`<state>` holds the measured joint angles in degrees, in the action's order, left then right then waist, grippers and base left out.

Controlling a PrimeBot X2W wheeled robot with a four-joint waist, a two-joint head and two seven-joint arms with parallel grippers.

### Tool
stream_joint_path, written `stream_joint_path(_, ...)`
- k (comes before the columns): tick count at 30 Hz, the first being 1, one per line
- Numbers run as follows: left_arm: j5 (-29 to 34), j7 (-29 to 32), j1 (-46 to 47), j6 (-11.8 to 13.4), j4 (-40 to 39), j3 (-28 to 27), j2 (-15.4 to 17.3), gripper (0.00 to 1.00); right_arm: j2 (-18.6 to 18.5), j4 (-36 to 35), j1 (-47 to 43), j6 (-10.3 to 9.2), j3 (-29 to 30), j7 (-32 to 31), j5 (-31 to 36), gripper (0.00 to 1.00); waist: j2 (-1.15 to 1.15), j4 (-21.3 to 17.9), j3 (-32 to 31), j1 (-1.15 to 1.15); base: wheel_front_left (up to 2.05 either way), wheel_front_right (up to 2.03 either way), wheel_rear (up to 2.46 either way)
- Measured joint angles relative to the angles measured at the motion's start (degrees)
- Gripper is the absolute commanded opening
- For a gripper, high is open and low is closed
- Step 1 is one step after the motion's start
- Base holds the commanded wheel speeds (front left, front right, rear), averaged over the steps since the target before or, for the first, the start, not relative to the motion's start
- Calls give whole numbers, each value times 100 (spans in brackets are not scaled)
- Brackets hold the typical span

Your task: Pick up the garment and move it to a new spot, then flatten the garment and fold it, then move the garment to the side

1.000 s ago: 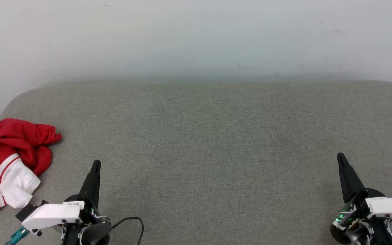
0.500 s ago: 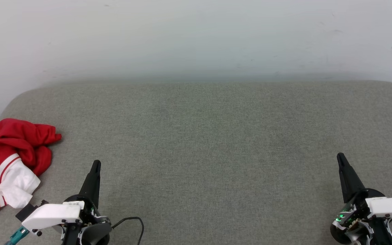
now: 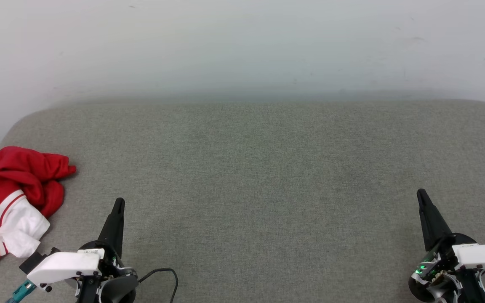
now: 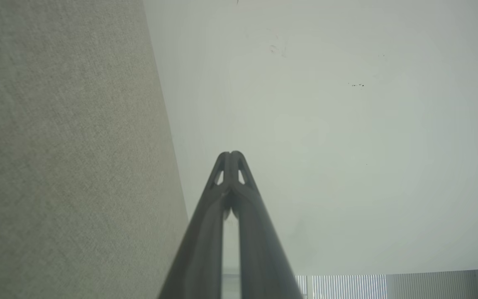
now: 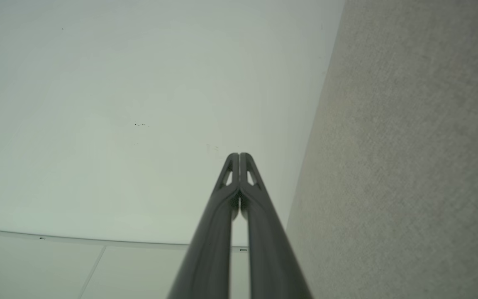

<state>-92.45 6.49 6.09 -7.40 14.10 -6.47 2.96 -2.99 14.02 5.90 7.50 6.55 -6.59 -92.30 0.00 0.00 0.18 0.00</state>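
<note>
Pointing away from the robot at the near left, the left pincer [image 3: 118, 203] is closed, fingertips together, holding nothing. The right pincer [image 3: 420, 192] at the near right is the same, closed and empty. A wide stretch of grey fabric tabletop [image 3: 251, 168] is open between and beyond them. The garment [image 3: 15, 198], red with a white sleeve and striped trim, lies crumpled at the left edge, near the left pincer and untouched. The far corners are rounded, with a pale scuffed wall [image 3: 242, 42] behind.

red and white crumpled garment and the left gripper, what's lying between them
Nothing but bare grey fabric surface, seen in the head view, between the red-and-white garment and the dark-fingered left gripper.
</note>
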Motion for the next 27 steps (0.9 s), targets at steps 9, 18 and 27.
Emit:
stream_joint_path(9, 0, 0, 0, 0, 0, 0, 0, 0, 0, 0, 0, 0, 0, 0, 0, 0, 0, 0, 0, 0, 0, 0, 0)
stream_joint_path(18, -1, -10, -141, 8, 171, 29, -16, 100, 2, 166, -153, 0, -5, 0, 1, 100, 0, 0, 0, 0, 0, 0, 0)
stream_joint_path(27, 144, -218, -314, 9, 200, 94, -26, 100, 3, 244, -298, -1, -147, 204, 129, 100, 0, -5, 7, 0, 0, 0, 0)
